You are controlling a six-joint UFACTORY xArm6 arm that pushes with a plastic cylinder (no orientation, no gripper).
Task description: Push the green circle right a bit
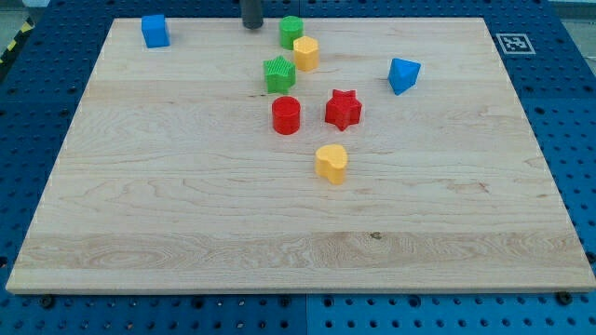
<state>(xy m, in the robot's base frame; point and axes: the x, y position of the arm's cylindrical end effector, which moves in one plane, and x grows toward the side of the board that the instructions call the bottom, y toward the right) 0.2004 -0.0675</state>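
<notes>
The green circle (291,31) stands near the view's top edge of the wooden board, touching or nearly touching a yellow block (305,53) just below and to its right. My tip (251,26) is at the view's top, a short way left of the green circle, apart from it. A green star (278,74) lies below the circle.
A red cylinder (286,115) and a red star (343,109) sit mid-board. A yellow heart (331,162) lies below them. A blue triangular block (403,74) is at the right, a blue cube (155,30) at the top left. The board's top edge (372,19) is close behind the circle.
</notes>
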